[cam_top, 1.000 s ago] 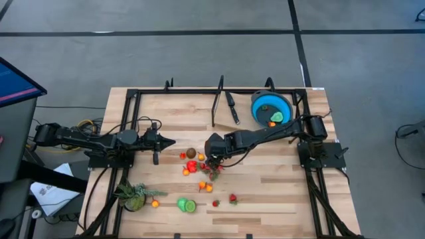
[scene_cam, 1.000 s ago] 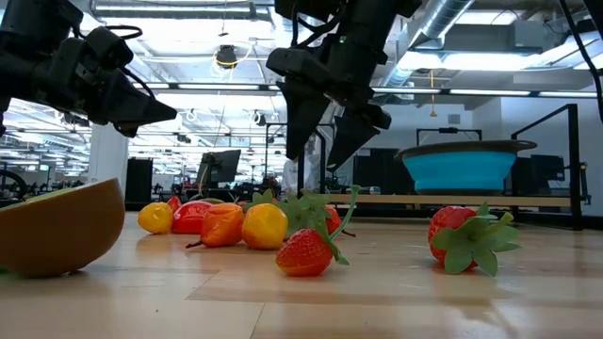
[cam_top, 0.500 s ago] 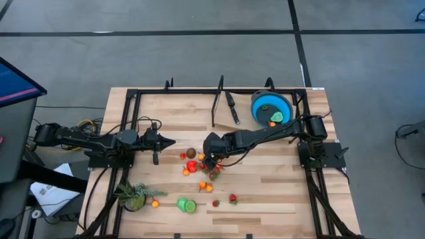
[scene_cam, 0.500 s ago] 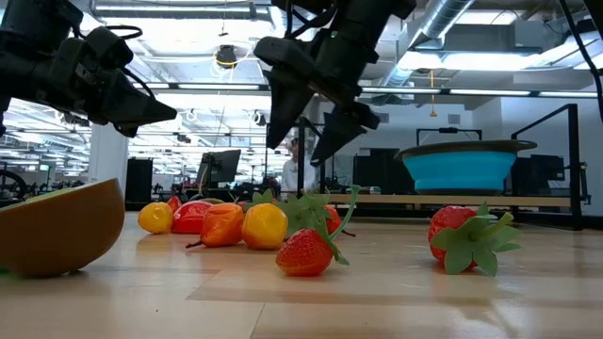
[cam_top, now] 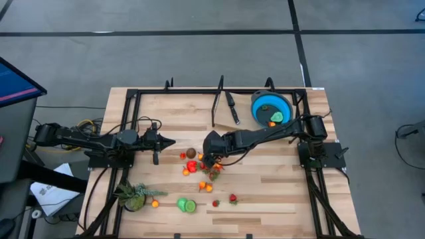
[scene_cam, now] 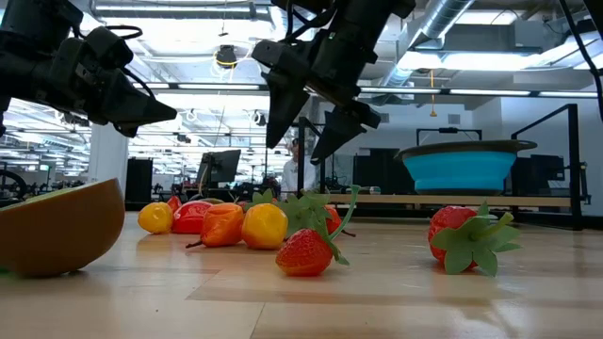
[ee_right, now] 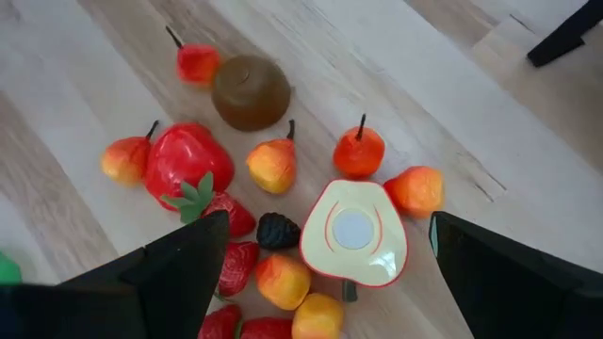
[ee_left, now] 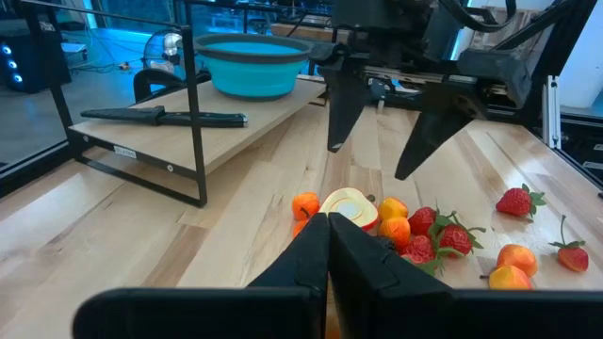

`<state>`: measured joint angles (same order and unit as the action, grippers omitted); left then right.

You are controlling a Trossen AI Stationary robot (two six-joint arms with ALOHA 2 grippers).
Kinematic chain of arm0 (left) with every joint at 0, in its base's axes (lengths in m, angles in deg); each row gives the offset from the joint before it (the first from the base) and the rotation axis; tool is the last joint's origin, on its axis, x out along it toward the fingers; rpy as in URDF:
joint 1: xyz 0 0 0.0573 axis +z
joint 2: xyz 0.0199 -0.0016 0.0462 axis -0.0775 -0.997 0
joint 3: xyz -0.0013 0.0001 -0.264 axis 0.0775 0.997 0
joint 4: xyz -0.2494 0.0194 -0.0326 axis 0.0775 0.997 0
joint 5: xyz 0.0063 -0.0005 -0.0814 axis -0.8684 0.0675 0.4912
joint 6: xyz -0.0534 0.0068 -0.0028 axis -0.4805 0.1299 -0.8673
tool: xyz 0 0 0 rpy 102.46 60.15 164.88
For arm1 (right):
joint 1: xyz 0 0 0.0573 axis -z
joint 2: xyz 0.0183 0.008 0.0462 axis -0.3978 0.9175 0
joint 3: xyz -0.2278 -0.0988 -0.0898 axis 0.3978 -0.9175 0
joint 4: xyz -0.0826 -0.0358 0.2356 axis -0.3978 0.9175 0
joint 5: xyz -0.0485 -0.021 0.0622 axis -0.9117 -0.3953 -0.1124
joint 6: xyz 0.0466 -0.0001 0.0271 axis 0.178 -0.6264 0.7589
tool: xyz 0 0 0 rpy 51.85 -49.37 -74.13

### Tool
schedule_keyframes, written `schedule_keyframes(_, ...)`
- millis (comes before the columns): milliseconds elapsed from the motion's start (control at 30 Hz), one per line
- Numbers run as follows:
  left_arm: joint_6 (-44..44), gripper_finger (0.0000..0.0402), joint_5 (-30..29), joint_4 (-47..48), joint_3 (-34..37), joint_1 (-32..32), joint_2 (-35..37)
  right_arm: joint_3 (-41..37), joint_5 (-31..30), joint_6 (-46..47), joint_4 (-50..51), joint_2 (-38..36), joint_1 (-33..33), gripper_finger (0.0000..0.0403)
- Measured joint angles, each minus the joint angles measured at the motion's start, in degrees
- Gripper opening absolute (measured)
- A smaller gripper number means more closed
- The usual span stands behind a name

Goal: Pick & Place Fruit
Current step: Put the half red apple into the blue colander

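The fruit [cam_top: 194, 166] is a cluster of small red, orange, yellow and brown toys lying mid-table, with strays nearer the front edge. My right gripper [cam_top: 207, 158] hangs open above the cluster, clear of it in the low view [scene_cam: 294, 151]. In the right wrist view its fingers [ee_right: 179, 273] stand on either side of a halved fruit with a cream face [ee_right: 353, 233]. The blue bowl [cam_top: 270, 107] stands at the far right with fruit inside. My left gripper [cam_top: 169, 141] is shut, held above the table left of the cluster [ee_left: 327, 231].
A black-handled knife [cam_top: 232, 106] lies on the far side beside the bowl. A spiky green plant [cam_top: 133, 196] sits near the front left corner. Green pieces [cam_top: 186, 205] and strawberries [cam_top: 232, 198] lie toward the near edge. Black frame rails [cam_top: 216, 106] run along the table's sides.
My right gripper has shifted a little toward the table's left, staying above the fruit cluster. The fruits lie as before.
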<state>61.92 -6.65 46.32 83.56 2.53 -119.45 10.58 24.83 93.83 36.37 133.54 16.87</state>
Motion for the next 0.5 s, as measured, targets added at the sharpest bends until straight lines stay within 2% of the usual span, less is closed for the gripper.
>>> schedule_keyframes(300, 0.0, 0.0001, -0.01, -0.01, 0.01, 0.01, -0.01, 0.0, -0.16, 3.01, 0.27, 0.0, 0.28, 0.0358)
schedule_keyframes(500, 0.0, 0.0001, -0.01, -0.01, 0.02, 0.01, -0.01, 0.0, -3.28, 3.28, 0.41, 0.0, 0.46, 0.0358)
